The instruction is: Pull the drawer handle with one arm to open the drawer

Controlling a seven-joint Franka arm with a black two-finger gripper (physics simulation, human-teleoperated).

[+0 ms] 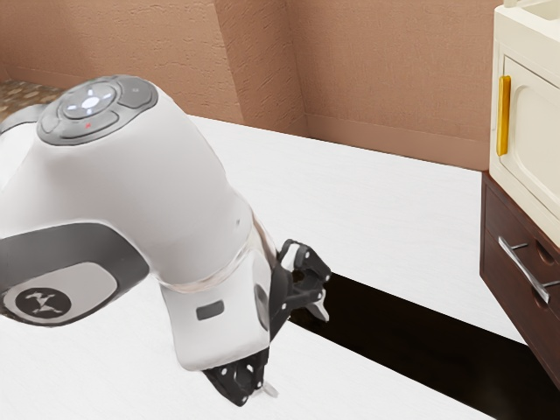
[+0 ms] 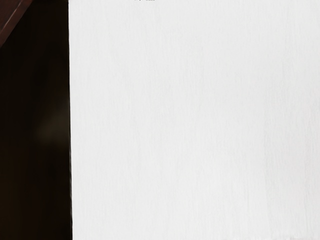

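**Black two-finger gripper [image 1: 297,351], fingers spread, well apart from a silver metal bar handle [image 1: 523,269] on a dark brown wooden drawer [image 1: 499,262]**

In the exterior view, a rounded white robot arm [image 1: 175,192] with grey panels comes in from the exterior view's left. A grey button disc [image 1: 90,105] with small white lights sits on top of it. The arm ends in the gripper, low in the middle of the view, over a smooth white tabletop [image 1: 394,192]. The hand is released: its two black fingers stand wide apart, with a gap between their pale tips.

The drawer is at the exterior view's right edge. Its straight handle is fixed across the front, slanting in this view, well apart from the fingers. Directly above the drawer is a cream cabinet [image 1: 534,114] with a panelled door and an upright, golden-yellow bar handle [image 1: 503,115].

A glossy black strip [image 1: 420,337] crosses the tabletop, running from beside the gripper toward the drawer. Behind the table are textured reddish-brown walls [image 1: 385,79].

The wrist view looks onto the white tabletop, with the straight edge of the black strip alongside it. Past the strip is a small dark reddish-brown corner [image 2: 9,14]; I cannot tell what it belongs to.
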